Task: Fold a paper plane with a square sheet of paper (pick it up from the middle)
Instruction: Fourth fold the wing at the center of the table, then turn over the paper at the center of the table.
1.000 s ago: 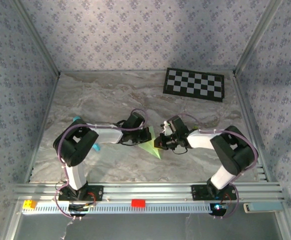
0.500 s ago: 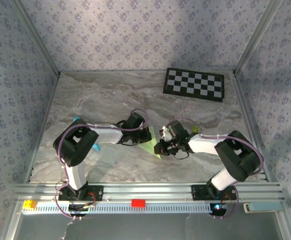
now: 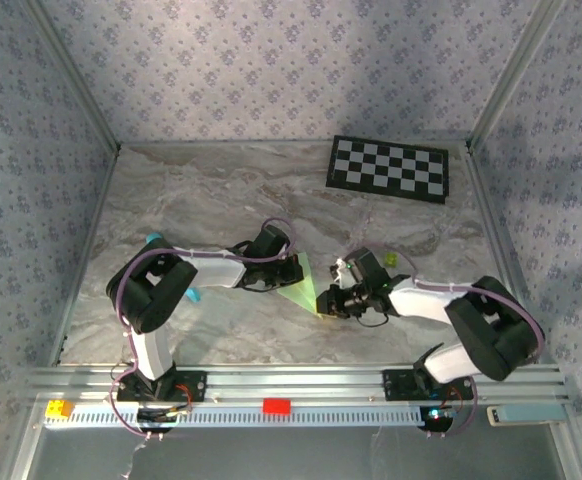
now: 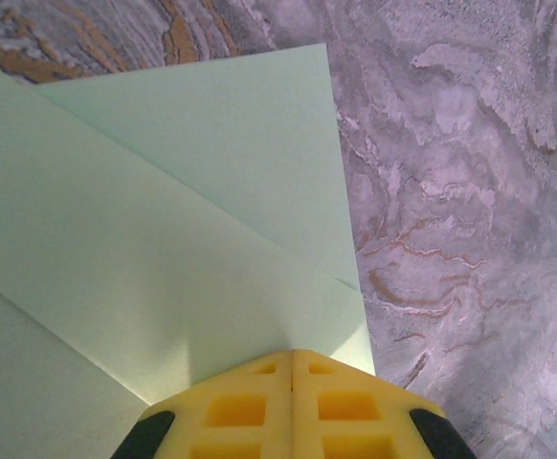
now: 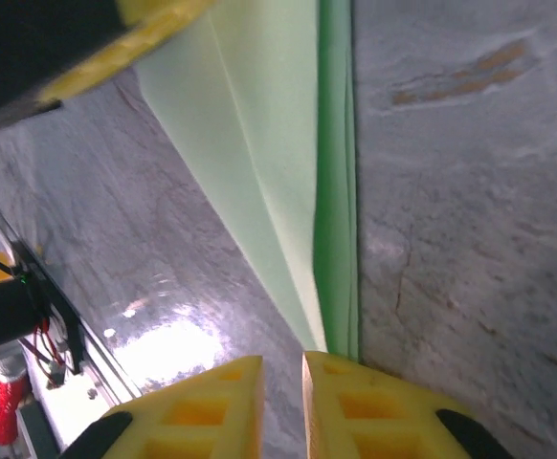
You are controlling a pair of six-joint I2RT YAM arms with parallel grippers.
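The square sheet of paper [image 3: 300, 288] is pale mint green and folded into a pointed wedge with diagonal creases [image 4: 164, 220]. It lies low over the marble table between the two arms. My left gripper [image 3: 292, 272] is shut on its wide end, and the paper comes out of the closed yellow fingertips [image 4: 291, 356]. My right gripper [image 3: 324, 300] sits at the narrow tip. Its jaws stand a little apart [image 5: 282, 368] with bare table in the gap. The paper's layered edge [image 5: 328, 210] ends at the right finger [image 5: 355, 382].
A black-and-white checkerboard [image 3: 388, 168] lies at the back right. A cyan-blue stick [image 3: 154, 239] rests behind the left arm's elbow. A small yellow-green piece [image 3: 391, 260] sits just beyond the right wrist. Aluminium rails [image 3: 291, 380] edge the near side.
The right gripper's jaws have parted and come off the paper's tip. The right arm has swung down and to the right. The left gripper stays shut on the paper.
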